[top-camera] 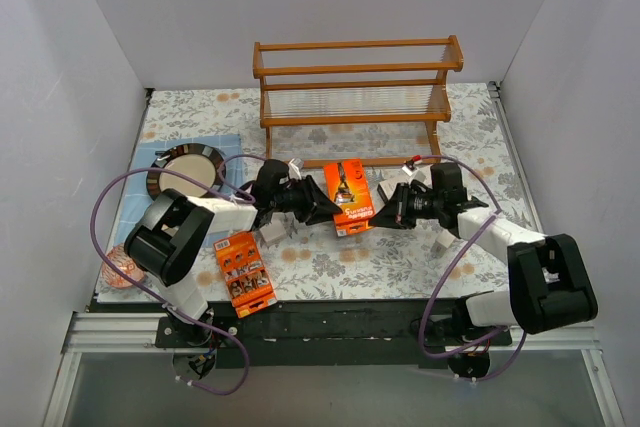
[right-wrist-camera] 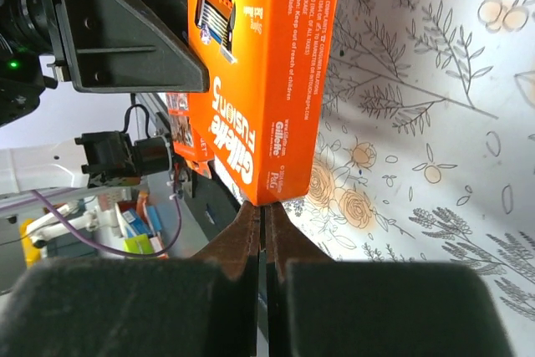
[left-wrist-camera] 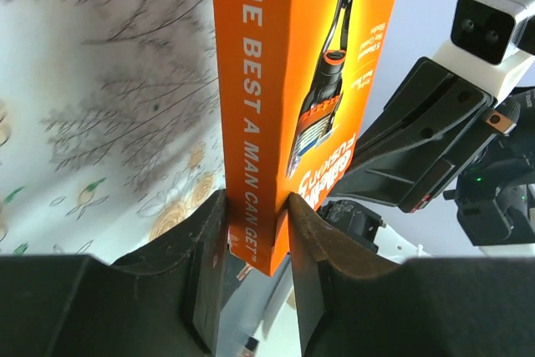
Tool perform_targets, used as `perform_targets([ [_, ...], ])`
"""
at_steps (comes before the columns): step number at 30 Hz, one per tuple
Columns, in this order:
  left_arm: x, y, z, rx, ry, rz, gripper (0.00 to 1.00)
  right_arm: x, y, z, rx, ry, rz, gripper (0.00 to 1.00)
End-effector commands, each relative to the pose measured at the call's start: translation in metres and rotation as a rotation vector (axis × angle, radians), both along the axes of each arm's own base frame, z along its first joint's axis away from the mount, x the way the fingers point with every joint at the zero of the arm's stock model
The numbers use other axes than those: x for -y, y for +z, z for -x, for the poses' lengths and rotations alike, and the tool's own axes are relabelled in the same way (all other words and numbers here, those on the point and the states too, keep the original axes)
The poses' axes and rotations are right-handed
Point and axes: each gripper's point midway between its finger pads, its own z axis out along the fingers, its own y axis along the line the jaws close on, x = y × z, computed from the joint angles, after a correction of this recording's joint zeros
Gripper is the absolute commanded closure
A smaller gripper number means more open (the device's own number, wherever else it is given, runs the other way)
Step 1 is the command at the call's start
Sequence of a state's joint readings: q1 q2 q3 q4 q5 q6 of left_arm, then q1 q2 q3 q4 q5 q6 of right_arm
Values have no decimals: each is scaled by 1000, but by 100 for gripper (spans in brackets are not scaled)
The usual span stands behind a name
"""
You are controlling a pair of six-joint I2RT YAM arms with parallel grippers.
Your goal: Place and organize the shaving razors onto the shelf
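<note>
Table [top-camera: 400,257] under a floral cloth, seen from above, with two robot arms reaching in from its near edge. Along the far edge stands the shelf [top-camera: 355,87], a wooden two-tier rack with no razors on it yet. At the table's middle both arms meet at one orange razor pack [top-camera: 350,197]. The left gripper [left-wrist-camera: 255,232] has its two fingers pressed against the pack's broad faces — a firm-looking hold. The right gripper [right-wrist-camera: 264,227] has its fingers pressed fully together at the pack's other end; whether it touches the pack cannot be told. A second orange pack [top-camera: 244,272] lies toward the near-left corner, a small white box [top-camera: 272,233] near it. Probably best: let the left arm alone carry the pack, draw the right arm clear first, then lift toward the far edge — level, so it lands flat on the rods.
</note>
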State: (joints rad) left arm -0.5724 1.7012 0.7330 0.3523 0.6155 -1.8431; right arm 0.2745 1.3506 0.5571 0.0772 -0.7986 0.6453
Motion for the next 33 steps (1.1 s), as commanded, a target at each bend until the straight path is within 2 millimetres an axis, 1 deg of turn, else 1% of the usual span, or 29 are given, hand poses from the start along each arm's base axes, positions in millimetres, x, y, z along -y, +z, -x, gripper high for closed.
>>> perform_targets([
  [1, 21, 72, -13, 253, -90, 131, 91, 6, 13, -2, 95, 52, 29, 99],
  [2, 23, 75, -13, 262, -102, 132, 91, 8, 17, -4, 114, 57, 27, 99],
  [4, 28, 88, -15, 308, -128, 145, 91, 12, 27, -9, 152, 70, 28, 99],
  [5, 31, 92, -13, 321, -146, 150, 90, 14, 31, -10, 166, 72, 28, 99],
  [6, 34, 101, -16, 347, -152, 158, 90, 16, 39, -17, 191, 66, 29, 99],
  [7, 35, 104, -17, 371, -160, 156, 89, 17, 41, -14, 186, 75, 30, 99],
  [10, 40, 118, -20, 429, -172, 159, 89, 22, 53, -20, 226, 72, 35, 99],
  [14, 43, 125, -25, 461, -174, 158, 89, 32, 59, -27, 249, 41, 43, 99],
  [19, 48, 135, -31, 500, -184, 174, 89, 51, 61, -40, 256, -31, 50, 99],
  [20, 50, 139, -33, 515, -185, 182, 88, 54, 63, -42, 263, -41, 50, 99],
  [21, 51, 137, -36, 508, -181, 181, 88, 56, 65, -45, 272, -52, 49, 99],
  [22, 52, 140, -37, 515, -178, 185, 88, 61, 67, -50, 277, -74, 44, 99],
  [23, 54, 141, -40, 521, -178, 189, 88, 63, 71, -53, 287, -83, 37, 99],
  [24, 57, 143, -44, 533, -178, 194, 88, 72, 76, -61, 311, -112, 30, 99],
  [26, 62, 146, -50, 544, -179, 199, 88, 80, 80, -69, 313, -144, 19, 99],
  [27, 66, 152, -58, 564, -178, 206, 88, 87, 84, -76, 327, -170, 8, 99],
  [29, 72, 154, -66, 581, -176, 208, 87, 94, 86, -83, 310, -200, -17, 99],
  [30, 78, 159, -76, 603, -176, 212, 86, 100, 94, -90, 336, -218, -31, 99],
  [32, 83, 163, -85, 623, -173, 215, 85, 107, 98, -99, 321, -250, -51, 99],
  [33, 87, 162, -89, 626, -173, 215, 85, 114, 100, -103, 313, -272, -59, 99],
])
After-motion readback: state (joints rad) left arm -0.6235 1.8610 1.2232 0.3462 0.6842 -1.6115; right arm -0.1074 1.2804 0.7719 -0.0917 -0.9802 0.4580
